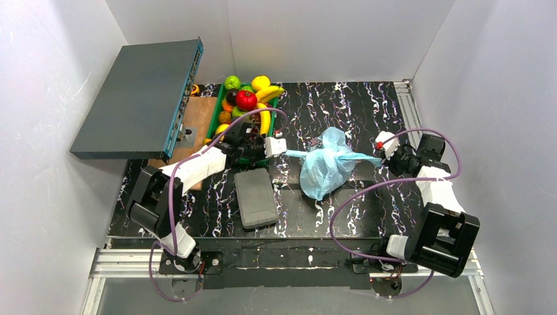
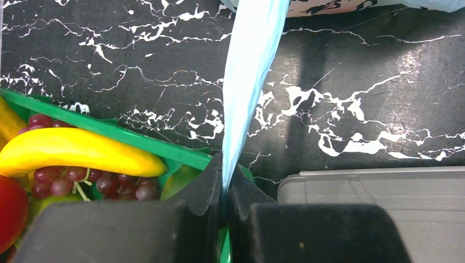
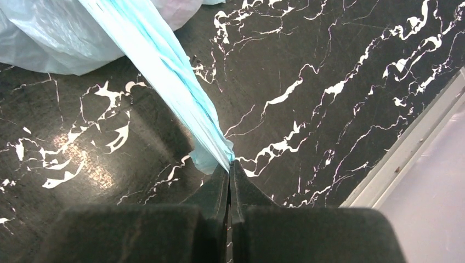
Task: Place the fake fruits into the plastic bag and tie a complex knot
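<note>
The light-blue plastic bag [image 1: 325,167] lies bulging on the black marbled table between the arms. Its two handle straps are stretched out sideways. My left gripper [image 1: 279,148] is shut on the left strap [image 2: 247,82], which runs taut up to the bag. My right gripper [image 1: 382,157] is shut on the end of the right strap [image 3: 164,71]. The straps meet at a bunch [image 1: 336,155] on top of the bag. Fake fruits [image 1: 248,98] fill the green tray: bananas [image 2: 77,150], grapes [image 2: 118,183], red apple [image 1: 246,100], green apple, lemon.
The green tray [image 1: 274,100] stands at the back, just behind my left gripper. A grey ribbed case [image 1: 255,197] lies in front of the left gripper, left of the bag. A dark flat box [image 1: 141,98] sits raised at the back left. A wooden board [image 1: 200,111] lies beneath it.
</note>
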### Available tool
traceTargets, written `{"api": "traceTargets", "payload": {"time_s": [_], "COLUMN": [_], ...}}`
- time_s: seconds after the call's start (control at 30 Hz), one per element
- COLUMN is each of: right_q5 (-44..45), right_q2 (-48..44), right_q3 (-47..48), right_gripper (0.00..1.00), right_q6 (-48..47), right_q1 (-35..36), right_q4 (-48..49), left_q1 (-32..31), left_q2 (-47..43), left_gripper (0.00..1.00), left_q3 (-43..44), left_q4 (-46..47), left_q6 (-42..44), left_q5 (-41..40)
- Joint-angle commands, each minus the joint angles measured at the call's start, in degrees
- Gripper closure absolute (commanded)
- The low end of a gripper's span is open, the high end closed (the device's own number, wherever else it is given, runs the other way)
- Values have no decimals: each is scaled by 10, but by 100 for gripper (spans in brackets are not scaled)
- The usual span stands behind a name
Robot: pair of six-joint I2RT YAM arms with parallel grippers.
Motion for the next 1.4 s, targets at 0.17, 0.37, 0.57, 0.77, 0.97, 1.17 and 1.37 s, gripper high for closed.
{"api": "traceTargets", "payload": {"time_s": [0.17, 0.37, 0.57, 0.77, 0.97, 1.17, 1.37], "right_q5": [125, 45, -31, -91, -113, -69, -35], "right_q2": [-52, -96, -118, -125, -98, -56, -91], "right_q3": [36, 92, 156, 266, 398, 466, 361], "right_gripper": [99, 76, 2, 2, 2, 2, 2], "right_q6": [-45, -43, -27, 114, 329, 477, 520], "right_q1": [-47, -16, -1, 3, 4, 4, 4], "right_q4": [-15, -177, -315, -362, -371, -430, -407], "left_q1": [31, -32, -52, -52, -7, 93, 101], "left_q2": [-17, -3, -7, -7, 18, -38, -85], "left_gripper": [100, 91, 5, 2, 2, 2, 2], "left_q3": [26, 99, 169, 290, 461, 443, 380], "left_q4": [-110, -199, -273, -400, -558, -537, -548], "left_q6": [-27, -111, -187, -260, -371, -489, -509], "left_q5": [-64, -23, 28, 28, 82, 76, -86]}}
